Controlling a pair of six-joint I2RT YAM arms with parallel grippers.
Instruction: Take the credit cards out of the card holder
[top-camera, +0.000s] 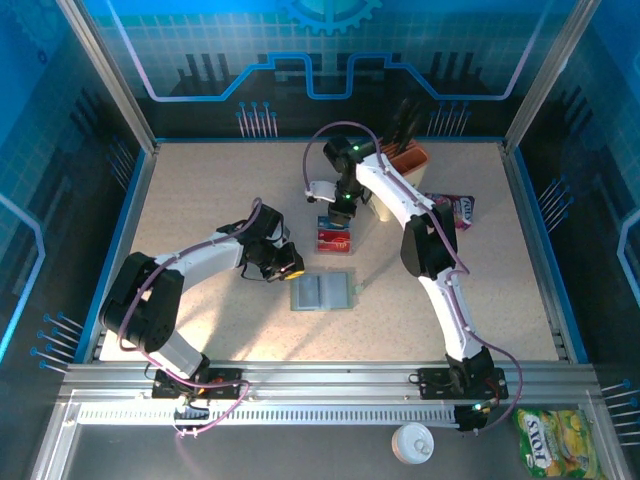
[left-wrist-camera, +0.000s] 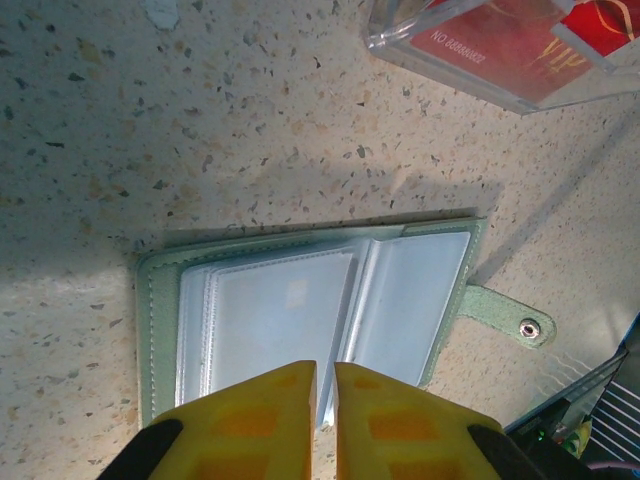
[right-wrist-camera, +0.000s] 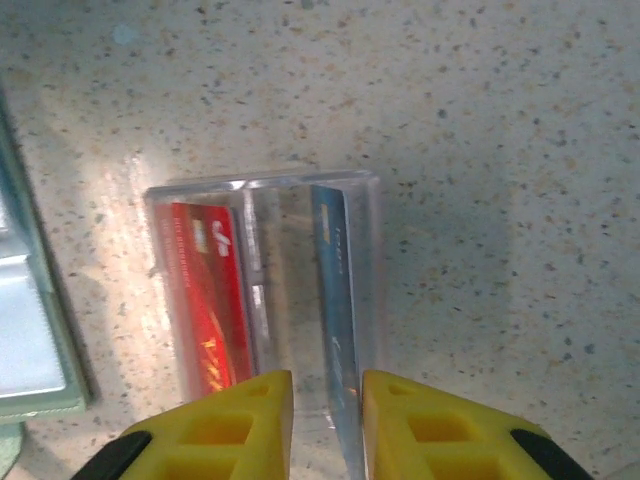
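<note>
The right gripper's (right-wrist-camera: 327, 388) jaws are pictured narrowly parted over a clear box (right-wrist-camera: 262, 184). A blue card (right-wrist-camera: 333, 270) stands on edge in the box's right-hand compartment, close against the inner face of one finger, and no clamp on it can be made out. A red card (right-wrist-camera: 210, 300) is lodged in the compartment alongside.

Release of the blue card is judged to be the step in hand. It would be done best with the jaws parted further before any lift. The wrist should then be raised straight up, so that the thin card is not dragged out or tipped over the divider.

The left gripper (left-wrist-camera: 325, 372) is shown all but closed, with nothing seen between its yellow fingers. It is poised over one long edge of the card holder (left-wrist-camera: 160, 300); whether contact is made cannot be told. The holder lies open and flat on the speckled table (left-wrist-camera: 200, 120), near the box. Its clear sleeves (left-wrist-camera: 270, 320) appear empty, and the closing tab (left-wrist-camera: 500, 312) is splayed to one side.

A check of every sleeve is advised before the job is called finished, since a pale card could be missed behind the glossy plastic.
</note>
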